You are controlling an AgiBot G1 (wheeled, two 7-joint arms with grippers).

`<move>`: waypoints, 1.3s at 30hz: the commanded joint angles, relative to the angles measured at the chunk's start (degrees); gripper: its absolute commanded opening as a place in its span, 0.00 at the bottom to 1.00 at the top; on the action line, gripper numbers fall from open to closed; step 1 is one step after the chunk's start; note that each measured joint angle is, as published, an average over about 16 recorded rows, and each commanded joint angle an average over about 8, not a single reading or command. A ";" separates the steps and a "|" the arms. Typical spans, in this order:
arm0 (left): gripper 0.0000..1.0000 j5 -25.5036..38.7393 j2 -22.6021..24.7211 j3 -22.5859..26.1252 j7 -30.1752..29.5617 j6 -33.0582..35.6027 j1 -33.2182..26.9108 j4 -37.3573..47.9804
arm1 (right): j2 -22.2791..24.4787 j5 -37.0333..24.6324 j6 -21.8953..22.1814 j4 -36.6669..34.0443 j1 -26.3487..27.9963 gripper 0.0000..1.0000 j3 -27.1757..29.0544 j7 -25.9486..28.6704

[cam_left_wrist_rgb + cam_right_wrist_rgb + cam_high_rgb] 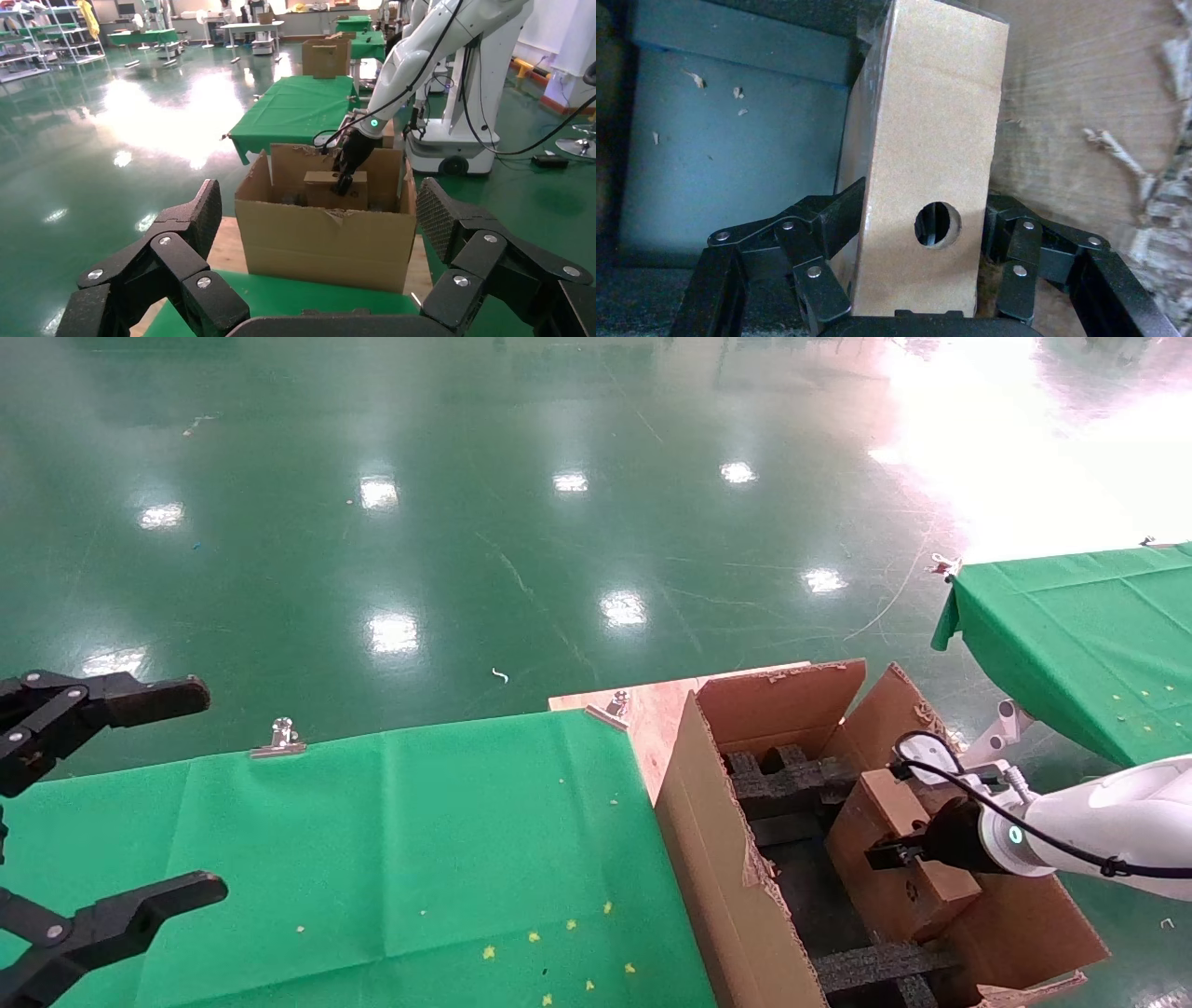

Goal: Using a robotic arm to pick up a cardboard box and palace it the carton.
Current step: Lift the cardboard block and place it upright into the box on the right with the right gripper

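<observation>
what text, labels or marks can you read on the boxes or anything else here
No readable words or numbers in any view.
The cardboard box, held in the carton by the right end effector, shows one small dark mark on its side in the head view, too small to read.
The left end effector carries no label.

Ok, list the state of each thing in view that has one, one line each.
right end effector: shut on the cardboard box, inside the carton.
left end effector: open, empty, parked over the green table.
cardboard box: gripped, standing on edge among the foam blocks.
carton: open, flaps up, edges torn.
green table: cloth held by a clip.
</observation>
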 commanded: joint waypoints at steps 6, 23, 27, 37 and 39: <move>1.00 0.00 0.00 0.00 0.00 0.00 0.00 0.00 | -0.96 1.10 0.84 -1.29 -1.70 0.00 0.05 -1.46; 1.00 -0.03 -0.01 0.00 0.00 -0.01 0.01 0.01 | -2.15 3.42 1.75 -3.79 -3.44 0.98 0.62 -3.96; 1.00 -0.03 -0.01 0.00 0.00 -0.01 0.01 0.01 | -2.12 3.35 1.74 -3.74 -3.40 1.00 0.62 -3.92; 1.00 -0.03 -0.01 0.00 0.00 -0.01 0.01 0.01 | -2.05 3.14 1.65 -3.59 -3.22 1.00 0.63 -3.83; 1.00 -0.03 -0.01 0.00 0.00 -0.01 0.01 0.01 | -2.03 3.14 1.58 -3.54 -3.11 1.00 0.65 -3.85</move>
